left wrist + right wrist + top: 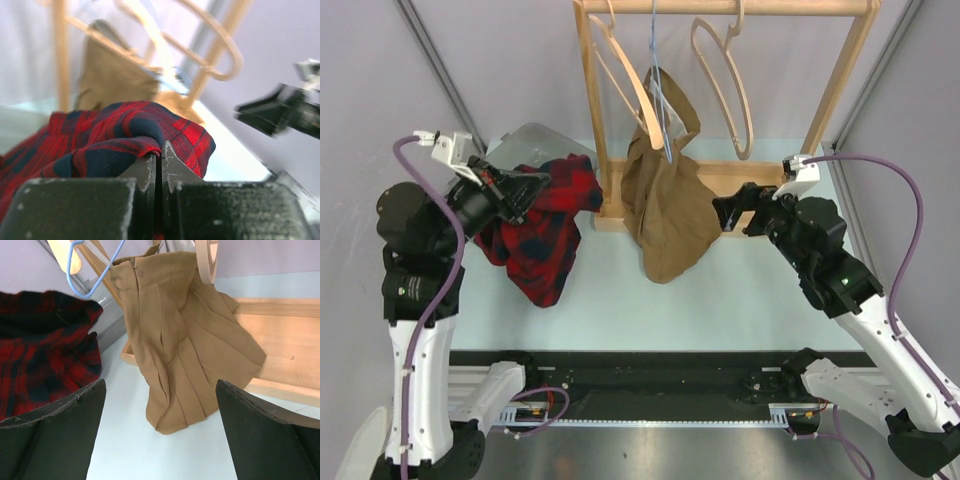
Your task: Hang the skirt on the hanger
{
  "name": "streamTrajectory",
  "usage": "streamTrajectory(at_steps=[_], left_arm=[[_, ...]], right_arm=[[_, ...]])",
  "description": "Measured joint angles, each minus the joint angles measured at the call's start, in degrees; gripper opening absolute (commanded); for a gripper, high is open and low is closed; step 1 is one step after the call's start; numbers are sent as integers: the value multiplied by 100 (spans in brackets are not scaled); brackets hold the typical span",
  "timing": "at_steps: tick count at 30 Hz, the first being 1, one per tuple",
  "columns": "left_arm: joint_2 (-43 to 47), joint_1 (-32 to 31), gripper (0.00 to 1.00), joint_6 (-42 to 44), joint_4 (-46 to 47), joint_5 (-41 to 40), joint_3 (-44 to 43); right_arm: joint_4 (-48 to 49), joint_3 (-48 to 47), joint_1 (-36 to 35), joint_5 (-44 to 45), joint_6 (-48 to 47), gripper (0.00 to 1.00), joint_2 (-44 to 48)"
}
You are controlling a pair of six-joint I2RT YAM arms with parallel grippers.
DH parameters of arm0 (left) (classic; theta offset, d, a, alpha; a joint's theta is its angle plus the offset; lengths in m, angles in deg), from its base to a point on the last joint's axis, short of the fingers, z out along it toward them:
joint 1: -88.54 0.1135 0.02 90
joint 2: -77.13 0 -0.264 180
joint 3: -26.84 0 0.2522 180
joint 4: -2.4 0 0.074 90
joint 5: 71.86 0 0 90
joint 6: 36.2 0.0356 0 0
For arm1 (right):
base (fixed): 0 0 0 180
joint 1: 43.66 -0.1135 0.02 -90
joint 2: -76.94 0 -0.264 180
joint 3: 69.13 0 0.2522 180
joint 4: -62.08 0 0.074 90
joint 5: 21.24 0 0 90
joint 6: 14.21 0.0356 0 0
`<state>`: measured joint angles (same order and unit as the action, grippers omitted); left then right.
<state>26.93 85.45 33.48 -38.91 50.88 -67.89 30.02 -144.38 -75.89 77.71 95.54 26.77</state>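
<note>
With your left claw clamped on the red-and-navy plaid cloth skirt, bring the wide-apart right claw to spread its waistband toward the bare pale wooden hanger.

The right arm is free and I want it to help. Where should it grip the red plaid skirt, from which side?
Probably the raised fold of the red plaid skirt nearest the rack, coming from the right. The left gripper pinches the other end, and the rest hangs low and bunched.

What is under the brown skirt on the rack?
The rack's wooden base passes under the brown skirt; the hem hangs over the table. The base's middle stretch is hidden by cloth.
</note>
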Motion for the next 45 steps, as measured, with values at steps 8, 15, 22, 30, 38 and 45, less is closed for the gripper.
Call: streamTrajectory(at_steps=[8,15,22,30,38,45], left_arm=[[286,0,0,-831,715,1303,15],[376,-39,0,-1722,2006,2063,960],[153,-203,0,-2275,2929,2686,1834],[304,-260,0,-2332,3132,2907,2135],[452,-328,0,-2330,3178,3045,2155],[365,-356,0,-2365,3261,3049,2155]], right_arm=[[33,79,2,-485,-35,100,243],[334,570,7,-1928,-68,100,-74],[859,1475,-485,-2809,-33,100,-496],[1478,2286,-1392,-1906,-7,100,-942],[2280,3053,-1408,-225,267,94,-1469],[2747,2979,-1366,-555,422,3,-2236]])
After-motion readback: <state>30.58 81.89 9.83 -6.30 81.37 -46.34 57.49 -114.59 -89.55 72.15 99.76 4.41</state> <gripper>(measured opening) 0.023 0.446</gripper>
